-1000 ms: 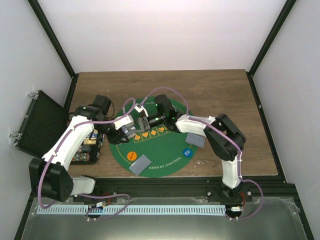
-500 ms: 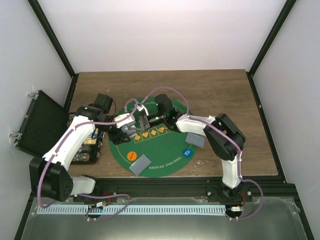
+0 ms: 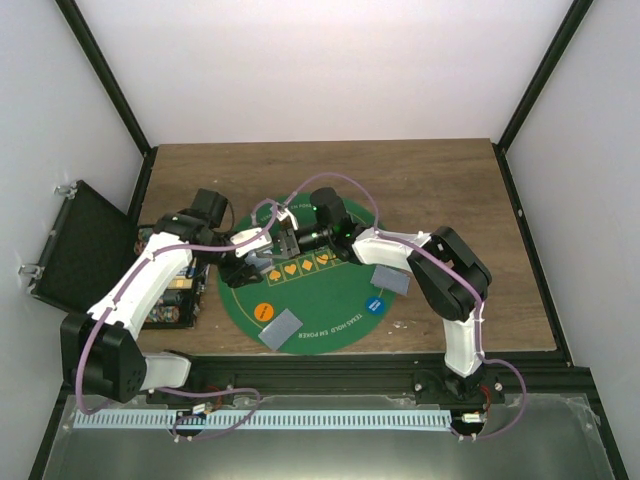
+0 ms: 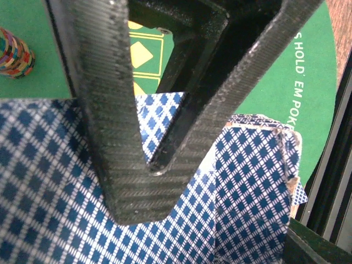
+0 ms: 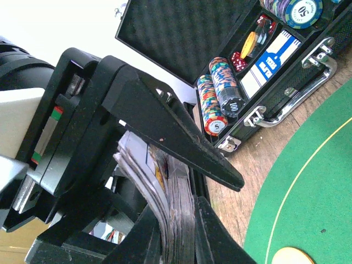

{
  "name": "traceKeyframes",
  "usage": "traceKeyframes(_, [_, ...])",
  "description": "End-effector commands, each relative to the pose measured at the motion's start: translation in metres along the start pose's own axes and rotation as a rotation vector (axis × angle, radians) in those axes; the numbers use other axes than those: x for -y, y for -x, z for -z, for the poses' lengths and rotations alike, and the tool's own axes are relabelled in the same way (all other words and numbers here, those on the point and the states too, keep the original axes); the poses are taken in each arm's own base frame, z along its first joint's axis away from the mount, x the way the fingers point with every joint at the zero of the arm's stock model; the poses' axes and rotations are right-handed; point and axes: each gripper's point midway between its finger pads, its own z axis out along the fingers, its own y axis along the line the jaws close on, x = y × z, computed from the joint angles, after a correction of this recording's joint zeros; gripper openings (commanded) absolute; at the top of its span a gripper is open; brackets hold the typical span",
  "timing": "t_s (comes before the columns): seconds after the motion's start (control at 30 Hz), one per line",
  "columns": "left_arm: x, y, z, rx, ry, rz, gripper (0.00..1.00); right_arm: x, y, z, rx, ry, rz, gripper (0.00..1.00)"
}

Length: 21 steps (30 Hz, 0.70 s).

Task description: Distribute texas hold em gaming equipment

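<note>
Left end effector [image 3: 247,262] and right end effector [image 3: 290,240] meet above the far left part of a round green felt mat [image 3: 330,300].
Left fingers are clamped on a thick deck of playing cards with blue-and-white diamond backs [image 5: 170,198]. Right fingertips are drawn together right at that deck; whether they pinch a card cannot be told. A small face-down card pile [image 3: 281,328] lies at the mat's near edge beside an orange round disc [image 3: 263,311]. Another pile [image 3: 392,278] lies at its right edge near a blue round disc [image 3: 376,304]. An open black chip case [image 3: 170,290] sits on the wooden surface [image 3: 430,180].
</note>
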Motion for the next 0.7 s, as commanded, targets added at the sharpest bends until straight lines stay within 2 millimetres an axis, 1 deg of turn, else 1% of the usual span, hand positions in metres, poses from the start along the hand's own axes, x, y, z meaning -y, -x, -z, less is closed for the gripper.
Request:
traceKeyframes(0.0, [-0.023,0.013,-0.004,0.041,0.072,-0.04,0.65,-0.046,-0.006,-0.002,-0.062,0.115,0.072,0.01])
traceKeyframes(0.07, [-0.022,0.014,-0.003,0.044,0.072,-0.041,0.57,-0.046,-0.007,-0.001,-0.061,0.114,0.075,0.03])
traceKeyframes(0.17, [-0.019,0.013,-0.002,0.046,0.061,-0.042,0.52,-0.042,-0.007,-0.001,-0.056,0.094,0.073,0.11])
traceKeyframes(0.3, [-0.015,0.009,-0.001,0.03,0.051,-0.038,0.51,-0.031,-0.005,-0.002,-0.042,0.025,0.063,0.2])
traceKeyframes(0.43, [-0.011,0.003,-0.001,0.014,0.046,-0.041,0.51,-0.02,-0.002,0.004,-0.011,-0.068,0.076,0.29])
traceKeyframes(0.53, [-0.011,-0.001,-0.001,-0.002,0.049,-0.036,0.51,-0.012,-0.001,0.009,0.011,-0.133,0.077,0.32])
traceKeyframes(0.67, [-0.009,-0.003,-0.001,-0.007,0.045,-0.036,0.51,-0.006,0.0,0.016,0.03,-0.182,0.074,0.32])
